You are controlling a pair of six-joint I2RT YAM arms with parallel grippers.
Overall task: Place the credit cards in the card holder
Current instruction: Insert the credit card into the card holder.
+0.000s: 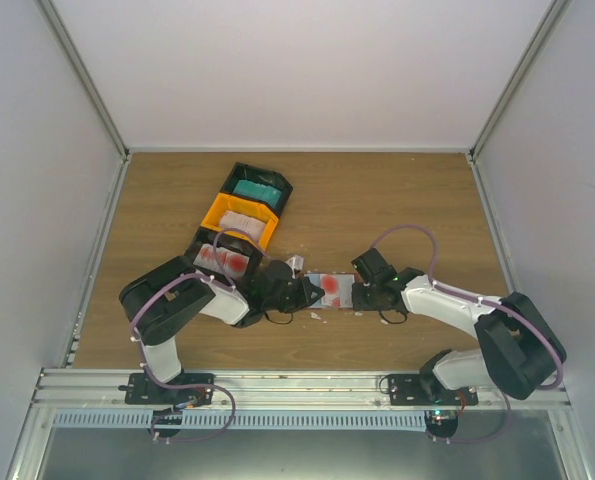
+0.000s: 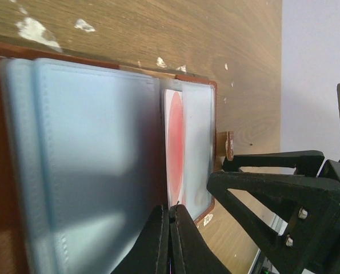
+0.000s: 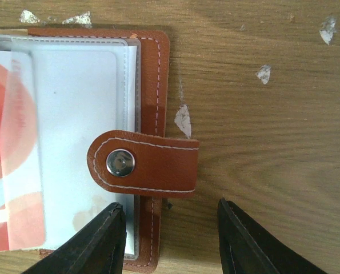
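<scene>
The brown card holder (image 1: 332, 290) lies open on the table between my two grippers, its clear sleeves (image 2: 95, 160) facing up. A red-and-white credit card (image 2: 174, 142) is partly inside one sleeve, and my left gripper (image 2: 170, 212) is shut on its near edge. The right wrist view shows the same card (image 3: 10, 114) through the sleeve, beside the holder's brown edge (image 3: 152, 74) and its snap strap (image 3: 141, 162). My right gripper (image 3: 170, 205) is open: one finger is over the holder's corner, the other over bare wood. More credit cards lie in the tray: teal (image 1: 257, 190), whitish (image 1: 242, 222), red-and-white (image 1: 227, 260).
A black-and-orange three-bin tray (image 1: 211, 214) stands at a slant behind my left arm. Small white scraps (image 3: 183, 120) dot the wood around the holder. Grey walls close in the table on the left, the right and the back.
</scene>
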